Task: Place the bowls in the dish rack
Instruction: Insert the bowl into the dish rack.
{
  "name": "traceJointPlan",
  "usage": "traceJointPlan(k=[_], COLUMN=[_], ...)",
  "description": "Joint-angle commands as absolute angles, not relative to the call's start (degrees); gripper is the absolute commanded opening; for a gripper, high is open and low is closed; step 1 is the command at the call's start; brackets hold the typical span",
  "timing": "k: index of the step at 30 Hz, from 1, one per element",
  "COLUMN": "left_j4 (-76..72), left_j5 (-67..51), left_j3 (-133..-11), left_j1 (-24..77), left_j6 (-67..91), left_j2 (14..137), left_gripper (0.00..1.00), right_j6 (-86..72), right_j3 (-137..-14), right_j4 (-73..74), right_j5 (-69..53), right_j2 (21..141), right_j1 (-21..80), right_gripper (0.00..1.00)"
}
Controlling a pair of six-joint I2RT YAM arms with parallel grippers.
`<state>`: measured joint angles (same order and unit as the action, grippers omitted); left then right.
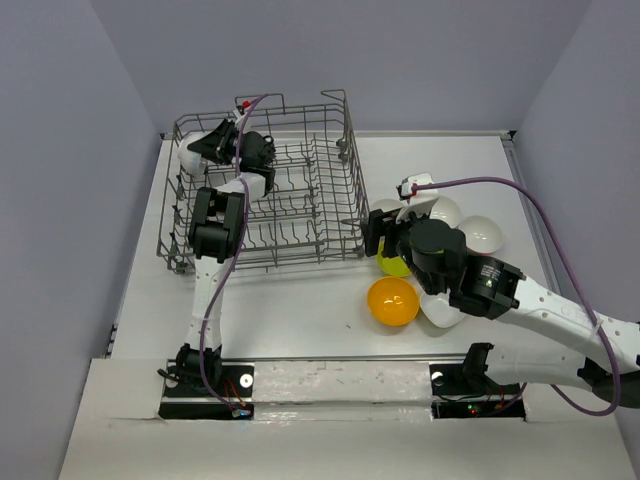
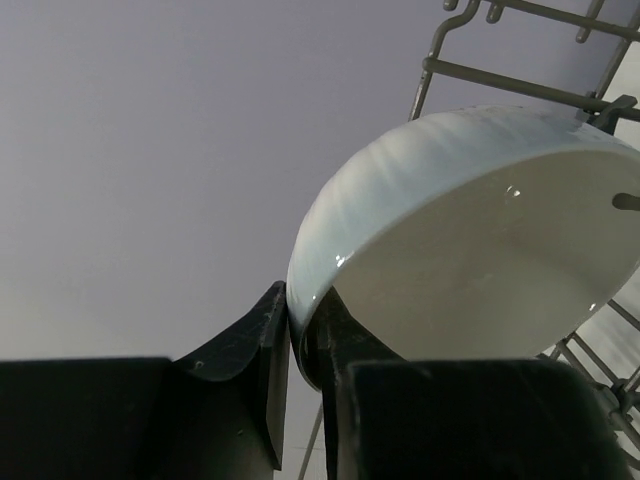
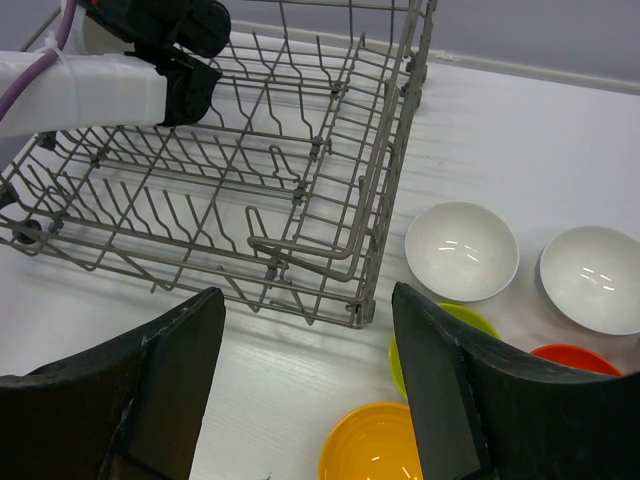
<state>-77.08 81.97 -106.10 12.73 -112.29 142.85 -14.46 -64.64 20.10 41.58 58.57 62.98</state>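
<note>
Top external: dish rack (image 1: 352, 190) is seen at far left of the white surface (image 1: 300, 315); loose bowls are grouped to its right.
L fingers (image 2: 262, 350): closed narrow on the rim of a white bowl (image 2: 470, 250).
Held bowl: tilted on edge at the rack's far-left corner, wire side just behind it. Contact w/ the wires can't be told.
R fingers (image 3: 170, 380): spread wide, nothing betw. them, hovering off the rack's near-right corner.
Surface bowls: 1st loose white bowl (image 3: 462, 250) and 2nd loose white bowl (image 3: 592, 278) sit upright, side by side. Lime green bowl (image 3: 478, 320), orange-yellow bowl (image 3: 375, 445) and red-orange bowl (image 3: 565, 357) lie nearer, partly hidden by the R fingers.
</note>
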Motion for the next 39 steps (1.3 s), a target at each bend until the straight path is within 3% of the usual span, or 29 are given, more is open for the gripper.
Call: traceJointPlan(k=[1, 12, 21, 39], left_j4=[-111.72, -106.79, -105.91, -101.78], left_j5=[91.67, 91.06, 90.97, 90.18], left_j3=[-105.29, -104.41, -103.71, -102.13], left_j1=[12.39, 12.66, 12.74, 13.36], left_j6=[-109.52, -105.56, -104.77, -101.43], left_j2=[143.44, 142.56, 141.86, 140.89], left_gripper=[0.24, 0.38, 0.42, 0.66], right_j6=[-13.80, -13.80, -13.80, -13.45], right_j3=[-64.60, -64.69, -64.60, -64.42], right_j4=[17.93, 17.93, 17.93, 17.93], right_j5=[42.80, 42.63, 42.63, 42.36], right_j2=[58.27, 58.45, 58.36, 58.45], right_j1=[63.02, 63.02, 63.02, 63.02], right_gripper=[0.73, 0.73, 0.73, 0.73])
